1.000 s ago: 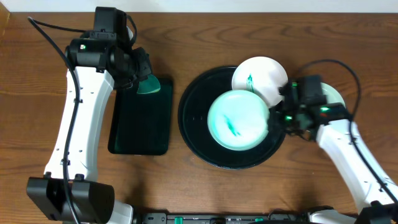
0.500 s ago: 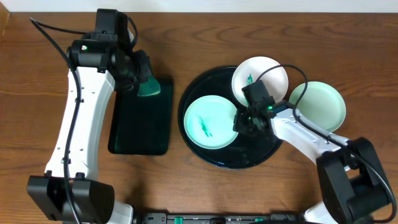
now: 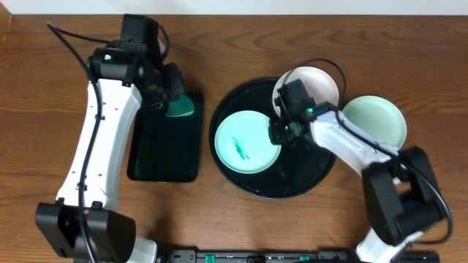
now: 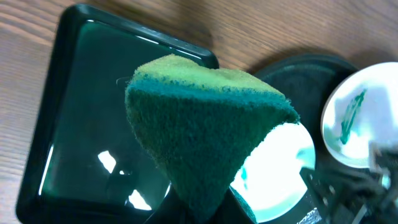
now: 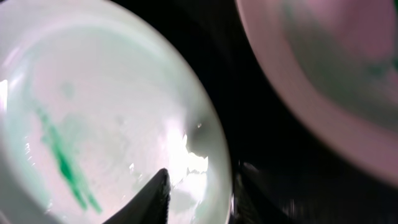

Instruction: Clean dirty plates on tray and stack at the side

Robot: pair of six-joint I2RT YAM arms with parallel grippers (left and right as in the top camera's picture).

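Counting one clean mint plate (image 3: pixel 374 120) on wood (image 3: pixel 431 88), right of frame; streaked mint plate (image 3: pixel 245 142), white plate (image 3: pixel 320 84) on tray (image 3: pixel 292 179), centre, uncleaned. Your left gripper (image 3: pixel 170 98) pinches sponge (image 4: pixel 205 130); right gripper (image 3: pixel 280 131) straddles streaked rim, grip unclear.

A large round glossy black tray (image 3: pixel 292 186) is pictured with three small round plates. A pale mint plate (image 3: pixel 247 142) — streaked green at its centre — is seen lying flat on the tray's left half. A white plate (image 3: pixel 322 84), also streaked green, is set over the far right rim. A second mint plate (image 3: pixel 374 120), unmarked, is laid on the wood-grain surface (image 3: pixel 219 44) just right of the tray.
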